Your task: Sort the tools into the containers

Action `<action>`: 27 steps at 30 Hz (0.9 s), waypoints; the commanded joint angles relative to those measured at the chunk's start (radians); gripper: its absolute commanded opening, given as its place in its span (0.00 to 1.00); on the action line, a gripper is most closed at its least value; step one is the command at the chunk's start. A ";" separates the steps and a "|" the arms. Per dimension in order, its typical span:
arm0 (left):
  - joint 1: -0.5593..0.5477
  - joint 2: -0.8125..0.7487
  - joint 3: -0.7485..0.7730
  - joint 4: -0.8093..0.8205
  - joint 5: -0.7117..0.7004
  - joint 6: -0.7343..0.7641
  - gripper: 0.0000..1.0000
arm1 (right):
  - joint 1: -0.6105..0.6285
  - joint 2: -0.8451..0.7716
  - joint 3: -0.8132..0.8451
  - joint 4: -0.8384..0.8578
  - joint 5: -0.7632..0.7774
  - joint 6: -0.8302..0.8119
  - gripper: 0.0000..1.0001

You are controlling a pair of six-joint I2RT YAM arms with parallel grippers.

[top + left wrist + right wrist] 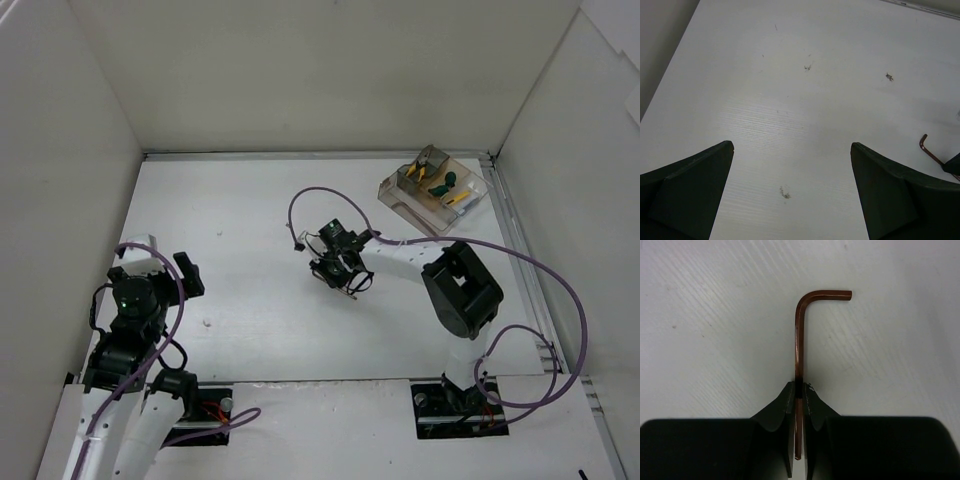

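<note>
My right gripper (pixel 799 390) is shut on the long shank of a thin brown L-shaped hex key (pixel 800 335), whose short leg bends to the right at the far end. In the top view this gripper (pixel 348 282) is over the middle of the table. The clear compartment box (pixel 433 187) stands at the far right and holds yellow-handled pliers (pixel 452 198) and a green-handled screwdriver (pixel 447 183). My left gripper (pixel 792 146) is open and empty over bare table at the near left (pixel 187 272). The held hex key's bent end shows at the right edge of the left wrist view (pixel 929 150).
White walls enclose the table on the left, back and right. Purple cables (pixel 540 275) loop around the right arm. Small dark specks (pixel 784 192) mark the table surface.
</note>
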 commanded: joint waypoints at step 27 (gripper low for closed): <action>-0.003 0.030 0.022 0.058 -0.023 0.005 1.00 | -0.458 -0.012 0.418 0.084 0.146 -0.272 0.00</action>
